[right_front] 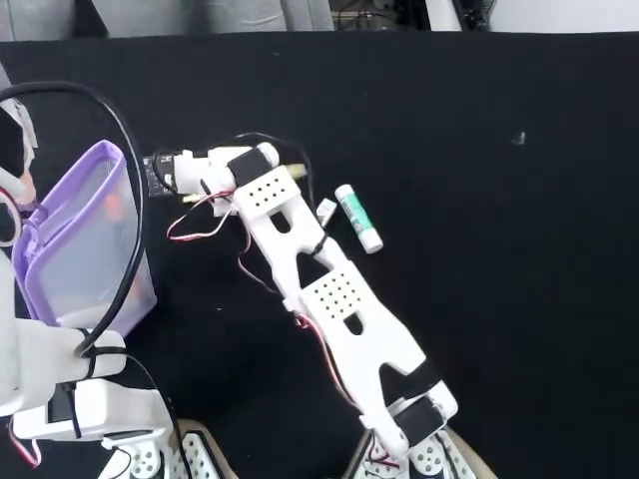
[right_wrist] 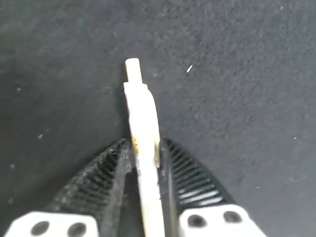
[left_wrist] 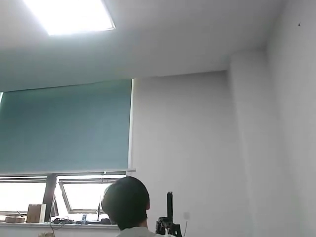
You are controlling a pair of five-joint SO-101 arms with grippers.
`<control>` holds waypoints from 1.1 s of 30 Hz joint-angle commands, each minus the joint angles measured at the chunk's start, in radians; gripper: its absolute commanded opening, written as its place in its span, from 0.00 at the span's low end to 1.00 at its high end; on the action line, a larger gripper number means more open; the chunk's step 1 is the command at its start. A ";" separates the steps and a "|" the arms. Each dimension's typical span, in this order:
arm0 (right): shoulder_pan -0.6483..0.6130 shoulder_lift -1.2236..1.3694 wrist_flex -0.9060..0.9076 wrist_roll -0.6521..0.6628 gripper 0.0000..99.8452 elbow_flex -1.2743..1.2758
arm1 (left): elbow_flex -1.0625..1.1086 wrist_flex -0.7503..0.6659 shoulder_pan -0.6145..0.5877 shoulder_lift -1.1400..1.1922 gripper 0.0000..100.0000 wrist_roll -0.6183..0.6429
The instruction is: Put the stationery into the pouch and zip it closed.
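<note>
Two loose bits sit out on the black table [right_front: 479, 200]: a green-and-white glue stick [right_front: 359, 218] and a little white eraser [right_front: 326, 210] just beside it, both close to my right arm [right_front: 339, 309]. What I've actually got in hand is a slim cream pen [right_wrist: 141, 106]. My right gripper [right_wrist: 145, 148] is closed almost all the way down on it. The ribbed pads pinch the barrel from both sides, and the narrower end pokes out ahead over the cloth. Can't tell if that end is grazing the table or hanging just above it.

From the high view that gripper is parked near the pouch [right_front: 85, 239], which stands at the left side of the table with its purple-trimmed mouth open and something orange already inside. My left arm [right_front: 40, 379] is right up against the pouch. Whether it's gripping it I can't tell from here.

Handling-wise, the pen looks like light, stiff, smooth plastic, so I reckon it'll pivot in the pads if it bumps the pouch rim. A grip near mid-barrel seems right to me. The pouch looks fairly stiff, so I'd expect the mouth to hold its shape. The glue stick is round and will probably roll, so I'd take it across the middle of the body
</note>
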 commanded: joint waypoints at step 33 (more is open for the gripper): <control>0.305 -0.924 0.083 -1.017 0.01 -0.058 | -0.019 -0.218 0.220 -0.008 0.03 0.092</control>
